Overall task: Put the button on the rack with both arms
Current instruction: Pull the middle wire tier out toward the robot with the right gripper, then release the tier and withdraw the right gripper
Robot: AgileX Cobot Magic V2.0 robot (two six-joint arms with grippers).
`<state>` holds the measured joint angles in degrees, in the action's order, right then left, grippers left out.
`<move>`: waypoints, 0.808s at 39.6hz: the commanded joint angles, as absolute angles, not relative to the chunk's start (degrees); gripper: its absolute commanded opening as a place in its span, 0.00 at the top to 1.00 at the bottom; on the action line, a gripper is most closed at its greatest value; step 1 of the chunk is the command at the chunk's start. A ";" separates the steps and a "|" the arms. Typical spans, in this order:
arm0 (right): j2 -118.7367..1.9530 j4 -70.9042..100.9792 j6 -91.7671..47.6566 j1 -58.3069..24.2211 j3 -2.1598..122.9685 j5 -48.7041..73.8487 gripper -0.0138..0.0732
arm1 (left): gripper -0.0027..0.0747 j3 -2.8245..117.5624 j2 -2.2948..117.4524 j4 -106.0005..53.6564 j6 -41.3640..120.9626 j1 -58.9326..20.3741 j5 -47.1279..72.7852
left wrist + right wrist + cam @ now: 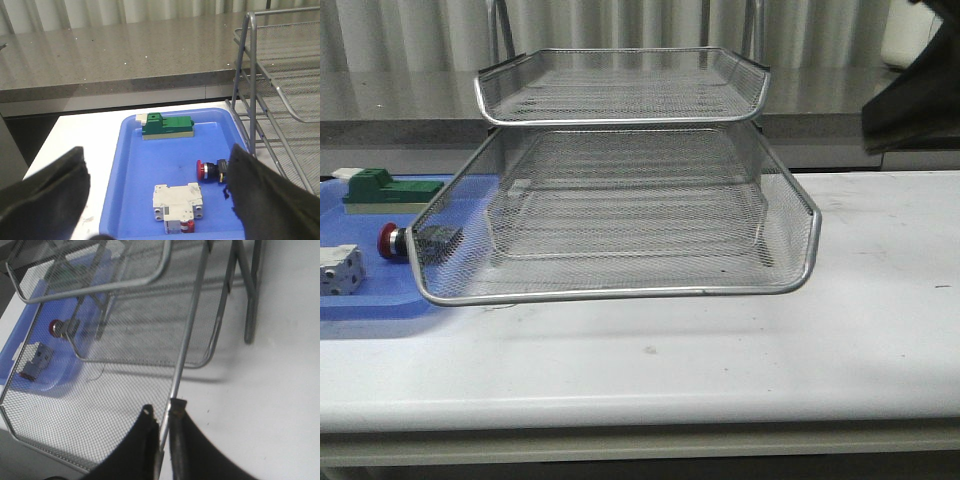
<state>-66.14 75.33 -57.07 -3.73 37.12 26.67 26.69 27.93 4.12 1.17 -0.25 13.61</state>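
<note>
1. Button (209, 169) lies on its side in the blue tray (131, 165), red cap facing away from the rack (620, 215) — it sits near the tray's edge closest to the rack, and in the front view it shows just beside the lower tier's corner.
2. Also in the tray: a green-and-white block (167, 126) toward the back and a white block (178, 205) nearer the front, each apart from the button.
3. Left gripper (160, 200) hangs above the tray with its dark fingers (45, 200) spread wide, holding nothing.
4. Right gripper (163, 427) is nearly closed in the air to the right of the rack, holding nothing.
</note>
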 commanded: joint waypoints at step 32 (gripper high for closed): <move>-50.56 3.10 -4.74 -11.96 46.18 26.84 0.91 | 0.28 28.75 28.43 4.23 0.45 -0.17 9.30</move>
